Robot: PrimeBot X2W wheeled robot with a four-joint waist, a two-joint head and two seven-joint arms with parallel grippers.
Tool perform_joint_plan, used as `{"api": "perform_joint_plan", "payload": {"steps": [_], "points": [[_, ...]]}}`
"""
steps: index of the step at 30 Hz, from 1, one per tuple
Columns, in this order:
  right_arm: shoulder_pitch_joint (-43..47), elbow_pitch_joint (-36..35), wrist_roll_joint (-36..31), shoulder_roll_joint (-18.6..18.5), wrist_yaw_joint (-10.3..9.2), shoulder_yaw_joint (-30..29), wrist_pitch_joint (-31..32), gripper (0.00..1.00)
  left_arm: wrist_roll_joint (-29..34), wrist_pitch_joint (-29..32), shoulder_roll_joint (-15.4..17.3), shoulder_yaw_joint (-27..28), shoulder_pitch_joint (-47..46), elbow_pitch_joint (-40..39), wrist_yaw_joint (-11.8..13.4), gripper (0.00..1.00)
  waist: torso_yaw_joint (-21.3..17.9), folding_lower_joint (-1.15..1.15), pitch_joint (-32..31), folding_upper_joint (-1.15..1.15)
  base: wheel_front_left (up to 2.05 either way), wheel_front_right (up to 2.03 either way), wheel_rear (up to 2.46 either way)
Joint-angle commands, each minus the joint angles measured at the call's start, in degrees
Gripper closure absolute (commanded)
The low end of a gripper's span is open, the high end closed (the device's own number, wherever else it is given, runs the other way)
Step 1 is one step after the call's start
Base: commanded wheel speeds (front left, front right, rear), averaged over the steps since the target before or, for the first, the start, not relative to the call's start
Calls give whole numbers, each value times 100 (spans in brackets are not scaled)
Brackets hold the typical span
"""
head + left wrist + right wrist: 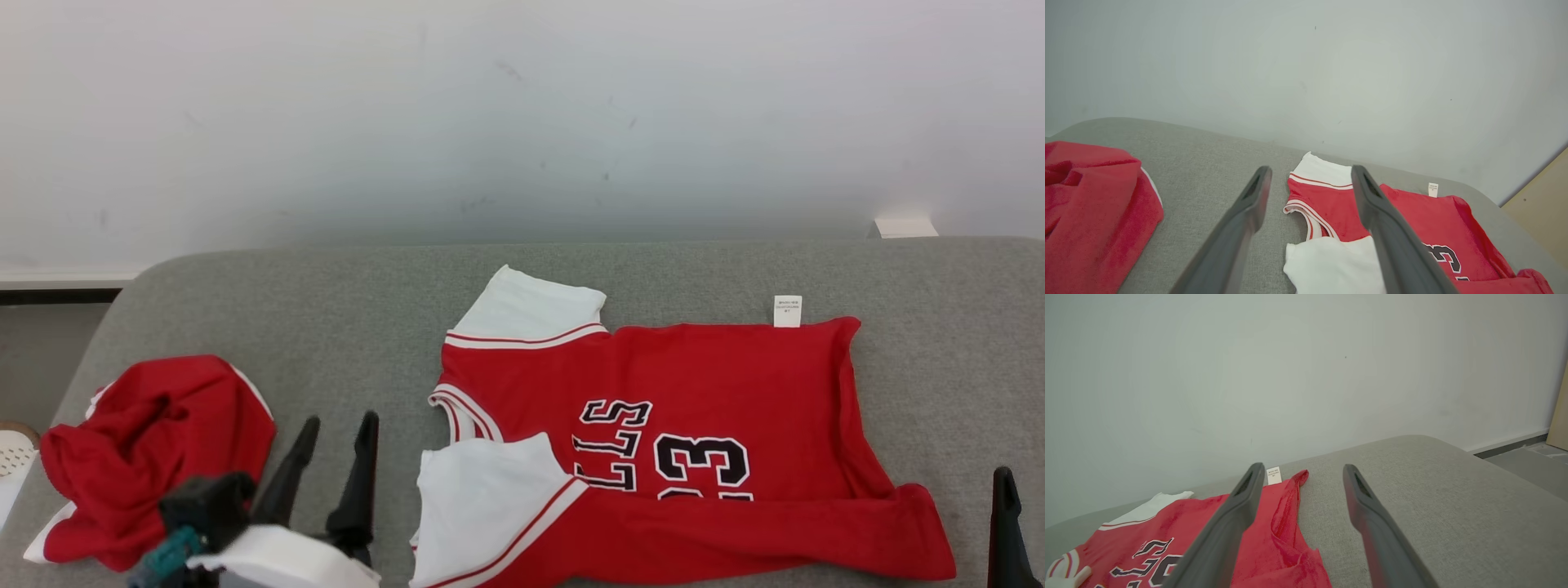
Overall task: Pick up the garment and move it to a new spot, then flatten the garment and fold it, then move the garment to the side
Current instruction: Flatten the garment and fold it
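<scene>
1. On the grey fabric bench [245, 310], right of its middle: red jersey [718, 384] lying spread out. In the head view the neck end points left and the hem end right.
2. Jersey parts: far sleeve [526, 306] and near sleeve [482, 498] are both white with a red stripe at the seam. The neck opening [457, 408] between them has red-and-white trim.
3. Print: black "23" plus letters, white-outlined, reading sideways.
4. The jersey's near long edge is turned up over itself as a red band [735, 523] that covers the lower part of the print. The hem end is rumpled.
5. White label [787, 311] sticks out past the jersey's far edge and lies on the bench cover.
6. Left pincer [340, 420]: just left of the jersey's neck end, fingers apart, nothing between them, bare bench cover in the gap. The tips are well above the cover.
7. Right pincer [1303, 467]: at the jersey's hem end, fingers apart and empty. In the right wrist view one finger crosses the red cloth and the other is over bare cover beside the jersey.
8. Crumpled red-and-white garment [155, 449]: left of the jersey, well apart from it, beyond the left pincer.
9. Pale wall [522, 122] behind the jersey's far side.
</scene>
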Motion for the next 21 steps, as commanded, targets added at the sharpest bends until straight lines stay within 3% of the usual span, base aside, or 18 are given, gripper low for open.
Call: {"api": "perform_joint_plan", "payload": {"steps": [1, 5, 10, 16, 21], "points": [[53, 32, 17, 20, -12, -6, -40, 0, 111, 2, -55, 95, 88, -29, -34, 0, -11, 1, 7, 0, 0, 0, 0], [132, 245, 54, -2, -12, -9, -98, 0, 750, 1, -573, 506, 724, 92, -343, 0, -39, 1, 4, 0, 0, 0, 0], [1, 418, 111, -117, -12, -13, -87, 0, 1184, 0, -940, 790, 926, 371, -758, 0, -61, 1, 2, 0, 0, 0, 0], [-79, 693, 110, -252, -12, 38, 274, 0, 1415, 14, -1021, 770, 993, 825, -1080, 0, -88, 1, 17, 0, 0, 0, 0], [-213, 1143, 174, -389, -12, 247, 757, 0, 1363, 414, -917, 466, 1010, 1173, -1335, 0, -95, 1, 110, 0, 0, 0, 0]]}}
